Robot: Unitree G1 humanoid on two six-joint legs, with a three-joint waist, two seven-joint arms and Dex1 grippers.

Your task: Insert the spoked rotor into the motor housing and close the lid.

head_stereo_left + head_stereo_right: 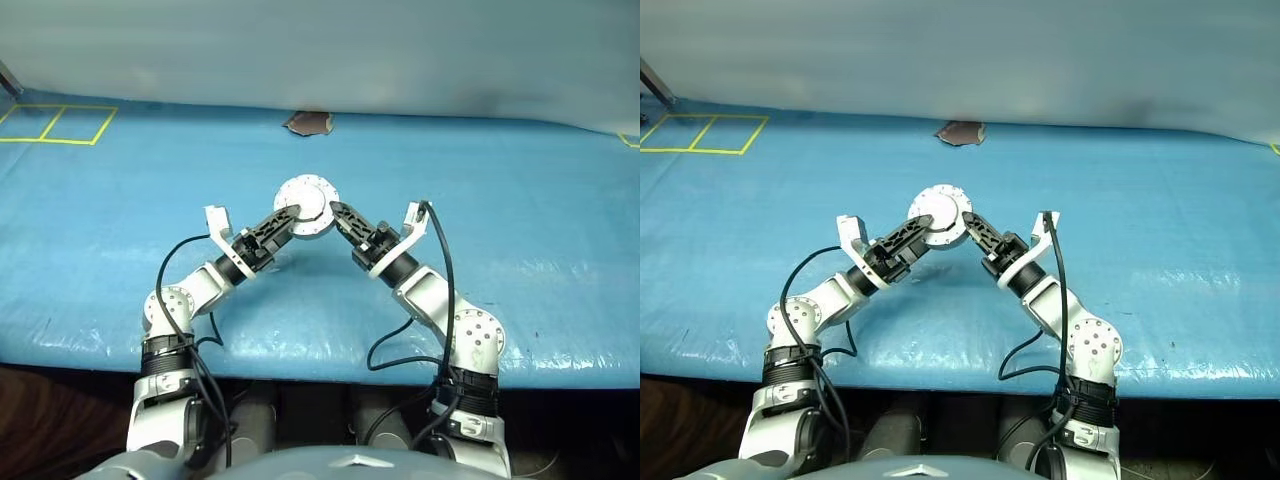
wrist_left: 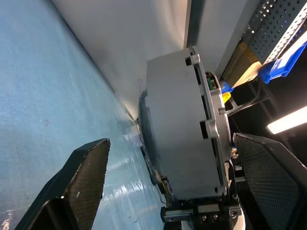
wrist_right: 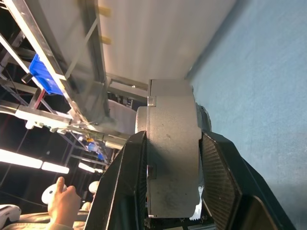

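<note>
Two grippers: both meet at one round metal part, held up above the blue table [image 1: 120, 230], roughly midway across it.
Motor housing: the motor housing [image 1: 307, 207] is a thick silver drum, seen from above as a pale disc with small holes round its face; the wrist views show its plain grey side wall with notches along one edge.
Lid: it appears shut onto the housing, though I cannot tell where lid ends and housing begins.
Rotor: I judge it is already inside.
Right gripper: the right gripper [image 3: 170, 158] is clamped across the drum's thickness, one black finger flat on each face, bearing its weight.
Left gripper: the left gripper [image 2: 177, 177] stands wide apart, its fingers either side of the drum with clear gaps, touching nothing.
Weight: likely heavy for its size, being solid metal with windings inside.
Stiffness: rigid; it will not give under a squeeze.
Surface: smooth machined metal, probably slippery against the textured finger pads.
Where to hold: across the two flat faces, as the right gripper does, or on the notched edge; pressing both faces also keeps the lid shut.
Risk: a one-sided hold could let the drum pivot or slide.
Background: a small brown scrap [image 1: 309, 123] lies at the table's far edge.
</note>
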